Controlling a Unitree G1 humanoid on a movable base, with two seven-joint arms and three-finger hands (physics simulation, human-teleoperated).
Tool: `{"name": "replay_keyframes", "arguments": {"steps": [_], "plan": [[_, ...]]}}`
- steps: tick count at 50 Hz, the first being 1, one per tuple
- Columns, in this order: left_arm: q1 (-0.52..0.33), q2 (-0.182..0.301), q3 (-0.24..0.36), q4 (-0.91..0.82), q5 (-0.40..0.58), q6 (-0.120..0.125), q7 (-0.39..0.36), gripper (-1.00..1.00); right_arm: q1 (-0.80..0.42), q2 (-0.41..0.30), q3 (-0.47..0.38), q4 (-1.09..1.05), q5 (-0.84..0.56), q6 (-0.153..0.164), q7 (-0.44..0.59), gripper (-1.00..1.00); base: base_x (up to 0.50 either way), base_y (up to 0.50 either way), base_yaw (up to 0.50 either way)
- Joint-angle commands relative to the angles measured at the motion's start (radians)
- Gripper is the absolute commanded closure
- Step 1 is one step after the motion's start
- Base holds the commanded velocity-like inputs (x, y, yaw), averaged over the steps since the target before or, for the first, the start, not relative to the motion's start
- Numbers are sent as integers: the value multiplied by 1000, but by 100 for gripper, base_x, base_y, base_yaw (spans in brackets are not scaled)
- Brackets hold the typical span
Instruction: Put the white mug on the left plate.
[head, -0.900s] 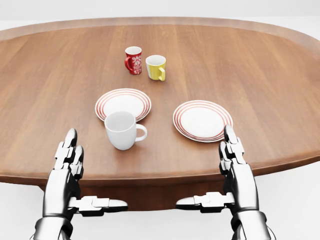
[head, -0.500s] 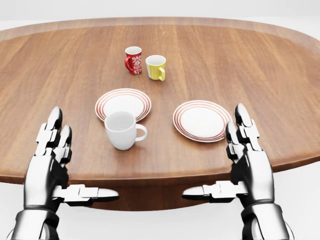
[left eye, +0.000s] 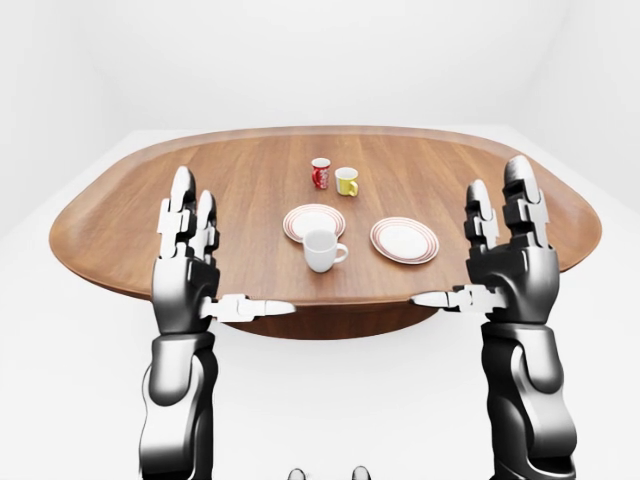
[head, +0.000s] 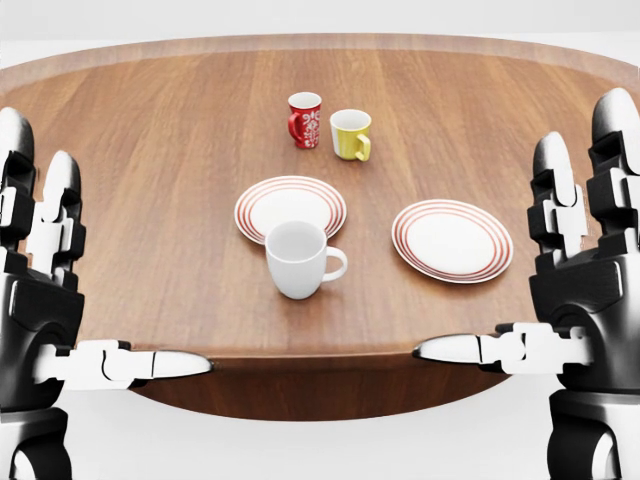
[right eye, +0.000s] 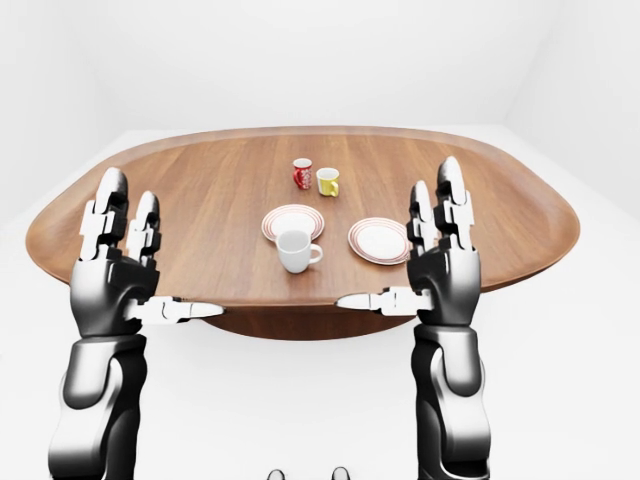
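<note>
The white mug (head: 297, 259) stands upright on the wooden table (head: 150, 150), its handle pointing right, just below the left plate (head: 290, 207), a white plate with red rings. The mug's rim overlaps that plate's lower edge in the head view. A second ringed plate (head: 451, 240) lies to the right. My left hand (head: 60, 290) is raised at the left edge, fingers spread and thumb stretched inward, holding nothing. My right hand (head: 560, 280) mirrors it at the right edge, open and empty. Both hands hang short of the table's near edge, well apart from the mug.
A red patterned mug (head: 304, 119) and a yellow mug (head: 350, 134) stand side by side above the left plate. The oval table's near edge (head: 320, 355) runs between my two thumbs. White floor surrounds the table in the eye views.
Both hands have risen and spread outward toward the view's edges. The whole picture has shifted slightly right, so the camera has moved. The mug and plates stay put on the table.
</note>
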Motion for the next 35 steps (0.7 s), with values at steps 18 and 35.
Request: {"name": "replay_keyframes", "arguments": {"steps": [18, 35], "plan": [[3, 2, 5, -21, -21, 0, -5, -100, 10, -1, -1, -28, 16, 0, 13, -100, 0, 50, 0], [7, 1, 4, -26, -16, 0, -9, -100, 22, 6, 0, -33, 30, 0, 25, -100, 1, 7, 0]]}}
